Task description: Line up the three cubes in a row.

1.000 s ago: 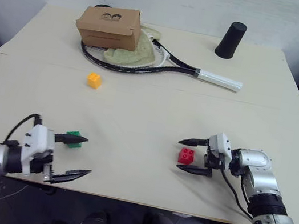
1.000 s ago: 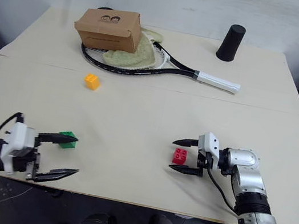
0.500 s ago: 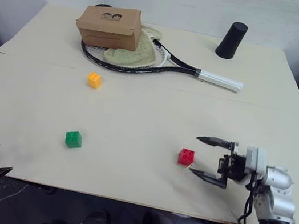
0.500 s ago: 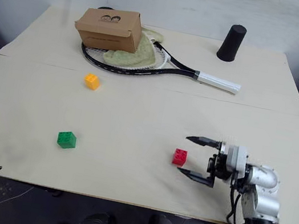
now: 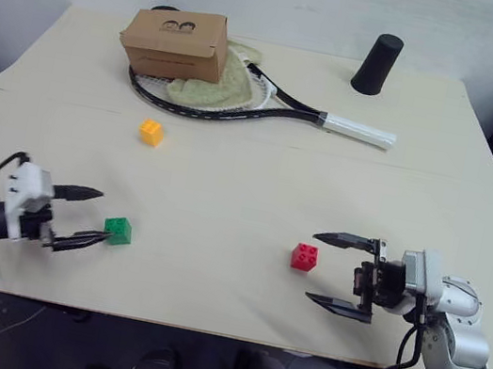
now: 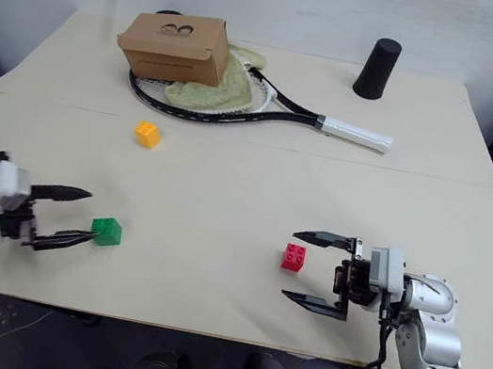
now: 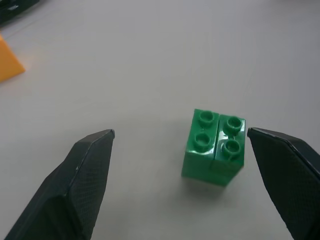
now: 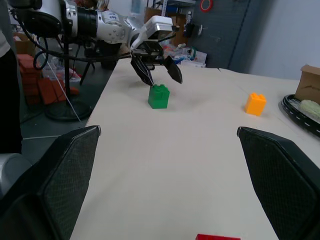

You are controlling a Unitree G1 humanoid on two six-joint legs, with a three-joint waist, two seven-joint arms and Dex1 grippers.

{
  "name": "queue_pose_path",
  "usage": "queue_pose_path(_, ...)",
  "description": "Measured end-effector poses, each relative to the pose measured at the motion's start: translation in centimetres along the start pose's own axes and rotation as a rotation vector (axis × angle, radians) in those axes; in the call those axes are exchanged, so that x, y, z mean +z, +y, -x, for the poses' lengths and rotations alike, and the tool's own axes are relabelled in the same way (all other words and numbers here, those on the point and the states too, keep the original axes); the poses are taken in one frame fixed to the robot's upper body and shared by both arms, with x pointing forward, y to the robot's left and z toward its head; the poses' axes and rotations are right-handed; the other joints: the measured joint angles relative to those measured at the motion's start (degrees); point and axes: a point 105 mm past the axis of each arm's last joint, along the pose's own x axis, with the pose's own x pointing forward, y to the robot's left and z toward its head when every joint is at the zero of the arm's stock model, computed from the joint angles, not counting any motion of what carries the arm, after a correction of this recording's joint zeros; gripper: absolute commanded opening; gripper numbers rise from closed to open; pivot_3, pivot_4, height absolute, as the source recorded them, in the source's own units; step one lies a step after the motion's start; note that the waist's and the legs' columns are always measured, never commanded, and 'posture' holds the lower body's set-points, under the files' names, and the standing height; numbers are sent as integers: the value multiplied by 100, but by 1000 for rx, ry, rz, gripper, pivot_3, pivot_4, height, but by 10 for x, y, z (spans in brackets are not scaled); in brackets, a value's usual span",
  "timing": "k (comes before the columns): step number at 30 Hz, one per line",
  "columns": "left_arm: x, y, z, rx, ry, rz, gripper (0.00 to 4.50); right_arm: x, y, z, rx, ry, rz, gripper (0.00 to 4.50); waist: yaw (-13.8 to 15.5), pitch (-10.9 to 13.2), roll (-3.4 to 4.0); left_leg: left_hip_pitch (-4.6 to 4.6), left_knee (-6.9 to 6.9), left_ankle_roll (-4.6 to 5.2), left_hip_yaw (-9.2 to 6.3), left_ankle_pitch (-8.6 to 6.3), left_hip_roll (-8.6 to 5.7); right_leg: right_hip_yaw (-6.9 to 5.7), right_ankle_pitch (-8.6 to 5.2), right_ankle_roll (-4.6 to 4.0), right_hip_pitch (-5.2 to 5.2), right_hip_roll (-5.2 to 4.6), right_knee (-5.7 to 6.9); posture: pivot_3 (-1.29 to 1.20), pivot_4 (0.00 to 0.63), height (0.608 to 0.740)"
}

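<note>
The left gripper (image 5: 86, 216) hangs low over the near left part of the table (image 5: 226, 191) with its two fingers spread wide and nothing between them. The green cube (image 5: 118, 231) sits on the table just past the fingertips, slightly toward the lower finger's side; in the left wrist view it lies ahead of the jaws and close beside one finger, not yet centred in the gap. The right gripper (image 5: 342, 274) is also spread wide and empty, pointing across the table, with the red cube (image 5: 304, 257) just beyond its fingertips and roughly level with the gap between them. The orange-yellow cube (image 5: 151, 131) lies farther back, well apart from both grippers and nearer the left arm. The cubes are blocky with no long axis, so approach angle matters little. The left arm looks best placed to take the green cube: a short advance would probably bring it between the jaws.
</note>
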Motion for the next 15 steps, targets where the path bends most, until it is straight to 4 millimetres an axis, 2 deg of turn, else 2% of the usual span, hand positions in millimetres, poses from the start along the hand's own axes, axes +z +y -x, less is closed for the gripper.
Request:
queue_pose_path(1, -3, -3, -3, -29, 11, 8, 4500, 0, 0, 1, -3, 4, 2, 4487, -5, 0, 0, 0, 2, 0, 1, 0, 2, 1, 0, 0, 0, 2, 2, 0, 150, 740)
queue_pose_path(4, -10, -9, -8, -86, 29, 26, 3918, 2, -2, 3, -17, 15, 11, 4500, 27, 0, 0, 0, 6, -1, 0, 0, 2, 2, 0, 0, -5, 1, 13, 0, 150, 740)
queue_pose_path(12, -7, -1, -12, -90, 22, -24, 1463, 2, 4, 12, -54, 48, 8, 4500, 56, 0, 0, -3, 16, 1, -5, 0, -1, 18, 0, 0, -4, -2, 21, 0, 150, 740)
queue_pose_path(15, -2, -6, -18, -143, 22, -40, 1462, 2, 5, 20, -79, 75, 12, 4500, 56, 0, 0, -3, 17, 0, -4, 0, -1, 18, 0, 0, -4, -1, 21, 0, 150, 740)
